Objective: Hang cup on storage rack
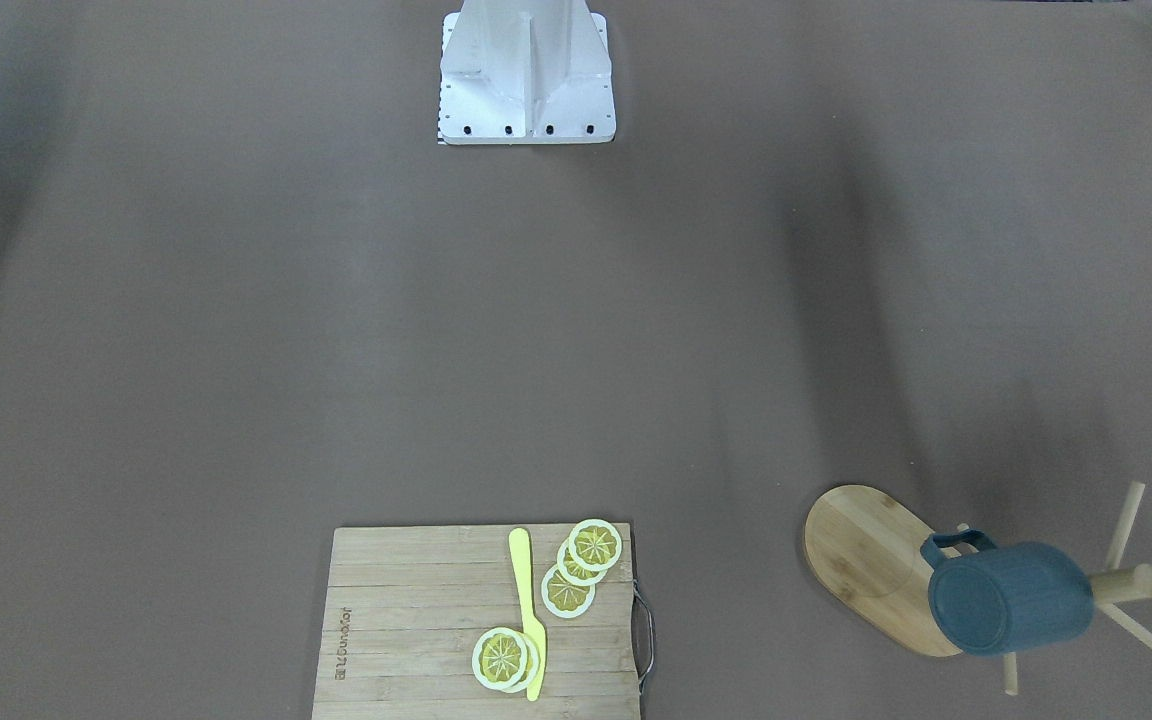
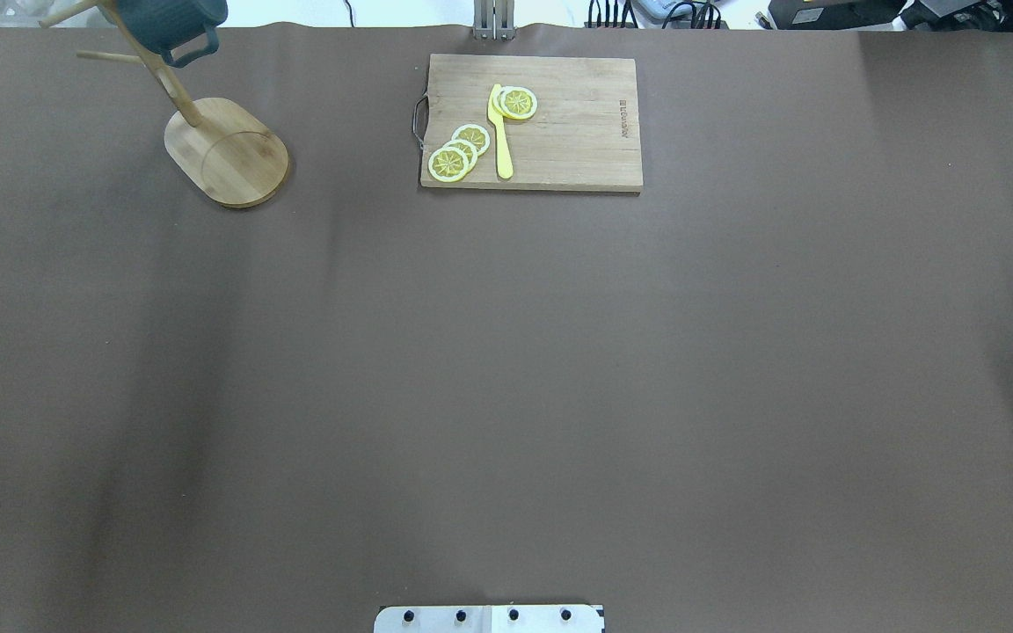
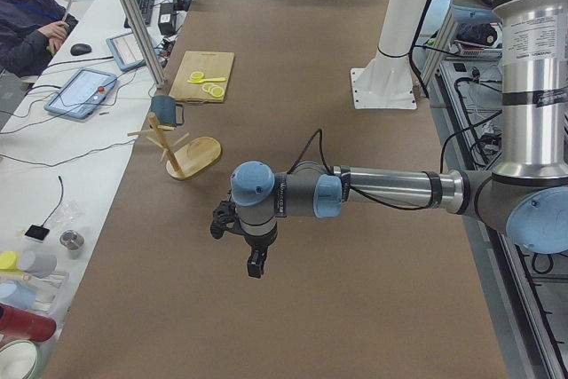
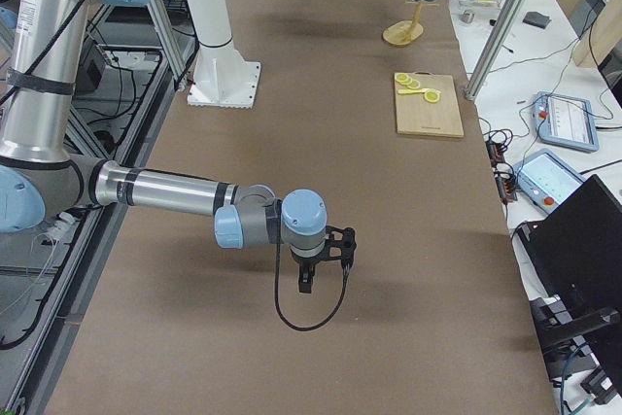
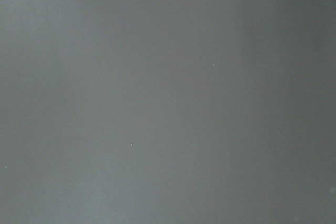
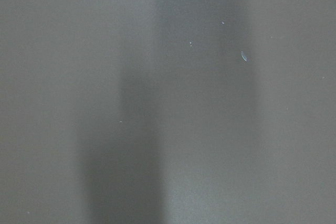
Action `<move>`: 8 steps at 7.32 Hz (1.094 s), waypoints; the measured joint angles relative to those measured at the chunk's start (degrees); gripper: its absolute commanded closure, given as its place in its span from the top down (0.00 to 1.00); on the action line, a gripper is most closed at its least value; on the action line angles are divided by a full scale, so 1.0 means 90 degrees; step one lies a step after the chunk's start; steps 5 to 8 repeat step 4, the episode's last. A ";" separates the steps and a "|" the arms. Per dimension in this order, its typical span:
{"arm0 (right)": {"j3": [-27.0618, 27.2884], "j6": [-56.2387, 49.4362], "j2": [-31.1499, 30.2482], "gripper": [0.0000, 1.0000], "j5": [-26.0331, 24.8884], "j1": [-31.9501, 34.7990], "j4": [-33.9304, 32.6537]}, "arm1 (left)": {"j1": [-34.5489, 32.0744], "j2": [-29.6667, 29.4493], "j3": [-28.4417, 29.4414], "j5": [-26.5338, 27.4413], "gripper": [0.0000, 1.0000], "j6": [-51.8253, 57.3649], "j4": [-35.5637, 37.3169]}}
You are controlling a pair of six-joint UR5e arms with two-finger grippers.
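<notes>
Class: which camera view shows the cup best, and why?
The front-facing view: the cup is large and whole, hung on the rack. Overhead cuts it off at the top edge; both side views show it tiny; the wrist views miss it.

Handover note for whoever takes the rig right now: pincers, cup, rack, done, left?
Left pincer: hangs over the bare table, holding nothing; open or shut cannot be told from the side view.
Right pincer: likewise, over bare table, empty.
Cup: hangs on a peg of the storage rack, at the far corner on the robot's left.
Done: cup looks hung.
Left: likely only confirming that the handle sits securely.
</notes>
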 measured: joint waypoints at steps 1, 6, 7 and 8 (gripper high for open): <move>0.0003 0.0000 0.0000 1.00 0.0000 0.0000 0.0002 | 0.0000 0.0000 -0.0023 0.0000 1.00 0.0000 0.0000; 0.0006 -0.0001 0.0002 1.00 -0.0001 0.0000 -0.0002 | -0.0001 0.0000 -0.0068 0.0000 1.00 0.0000 0.0000; 0.0006 -0.0001 0.0002 1.00 -0.0001 0.0000 -0.0002 | -0.0001 0.0000 -0.0068 0.0000 1.00 0.0000 0.0000; 0.0006 -0.0001 0.0002 1.00 -0.0001 0.0000 -0.0002 | -0.0001 0.0000 -0.0068 0.0000 1.00 0.0000 0.0000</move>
